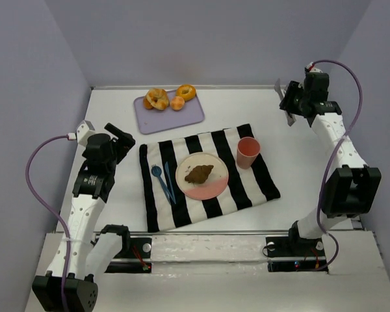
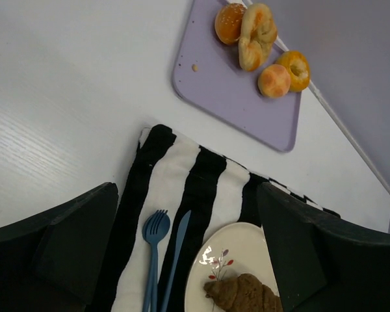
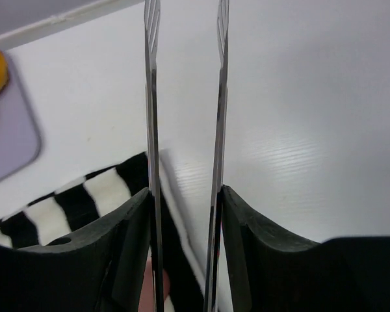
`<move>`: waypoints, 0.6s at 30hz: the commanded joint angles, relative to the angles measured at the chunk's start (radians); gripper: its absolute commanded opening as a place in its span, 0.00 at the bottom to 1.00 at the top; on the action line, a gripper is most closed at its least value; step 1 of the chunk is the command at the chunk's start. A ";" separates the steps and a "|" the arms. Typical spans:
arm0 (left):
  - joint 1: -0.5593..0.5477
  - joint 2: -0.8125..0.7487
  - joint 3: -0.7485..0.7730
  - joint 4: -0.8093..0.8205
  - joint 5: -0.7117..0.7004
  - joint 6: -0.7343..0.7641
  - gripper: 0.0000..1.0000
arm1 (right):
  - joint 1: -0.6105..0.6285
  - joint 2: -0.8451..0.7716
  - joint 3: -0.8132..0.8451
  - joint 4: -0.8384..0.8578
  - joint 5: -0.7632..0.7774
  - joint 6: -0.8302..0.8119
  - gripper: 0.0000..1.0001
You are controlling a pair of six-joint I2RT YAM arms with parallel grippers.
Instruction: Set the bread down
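Note:
The bread (image 1: 199, 173) is a small dark brown croissant lying on the cream and pink plate (image 1: 216, 187) in the middle of the striped cloth. It also shows at the bottom of the left wrist view (image 2: 247, 294), on the plate (image 2: 247, 246). My left gripper (image 1: 120, 140) is open and empty, raised over the cloth's left edge, left of the plate; in its own view (image 2: 185, 244) the jaws stand wide apart. My right gripper (image 1: 290, 104) is at the far right and shut on metal tongs (image 3: 149, 97), whose two blades run between its fingers (image 3: 185, 214).
A black and white striped cloth (image 1: 247, 188) carries a blue fork and knife (image 1: 162, 179) left of the plate and a pink cup (image 1: 247, 151) to its right. A lavender board (image 1: 182, 117) at the back holds golden buns and a doughnut (image 1: 186, 91).

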 commanded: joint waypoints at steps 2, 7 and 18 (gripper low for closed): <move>0.000 0.036 0.062 0.046 -0.093 -0.004 0.99 | -0.167 0.150 0.008 0.152 -0.112 -0.068 0.50; -0.002 0.062 0.089 0.043 -0.139 -0.007 0.99 | -0.200 0.340 0.031 0.230 -0.129 -0.085 0.53; 0.003 0.049 0.111 0.035 -0.164 -0.009 0.99 | -0.209 0.509 0.088 0.221 0.022 -0.041 1.00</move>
